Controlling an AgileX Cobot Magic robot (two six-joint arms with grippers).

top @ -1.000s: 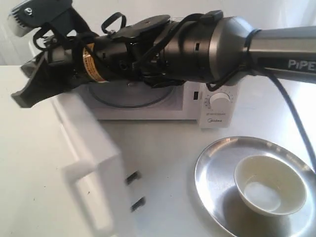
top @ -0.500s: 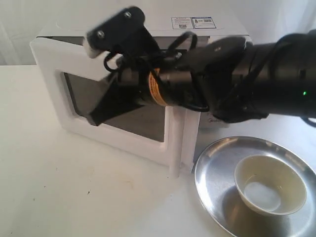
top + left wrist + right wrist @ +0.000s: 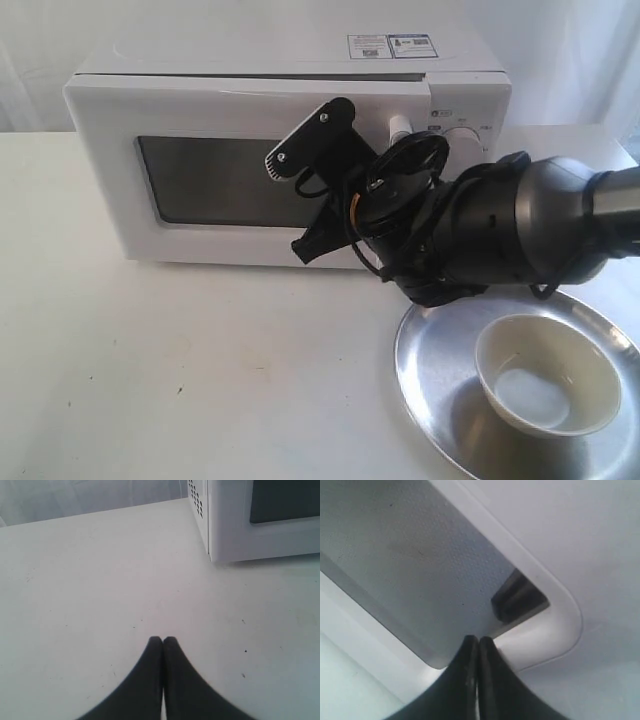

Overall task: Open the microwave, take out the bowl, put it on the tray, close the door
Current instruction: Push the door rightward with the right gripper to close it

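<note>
A white microwave point(image 3: 250, 85) sits at the back of a white table point(image 3: 150, 380). Its long axis runs left to right across the exterior view and its front faces the camera. The door point(image 3: 110, 170) is slightly ajar, and its dark window point(image 3: 220, 180) stretches wide rather than tall. Two stickers point(image 3: 390, 45) sit on the top near the right end, and a round knob point(image 3: 463, 135) shows on the right panel.

The right arm point(image 3: 520, 230) reaches in from the right edge and crosses in front of the control panel. The right gripper point(image 3: 305, 245) points down and to the left at the window's lower right corner, with its two fingers pressed together and holding nothing. Whether the tips touch the door cannot be told.

The bowl point(image 3: 545, 385) stands upright, mouth up, inside the steel tray point(image 3: 430, 350) at the lower right, nearer the tray's right side. The tray runs past the right and bottom edges of the view, and the arm overhangs its far rim.

In front of the microwave, the left half of the table is bare. The left gripper point(image 3: 163, 641) hovers over the table there, fingers together and holding nothing, well apart from the microwave's near corner.
</note>
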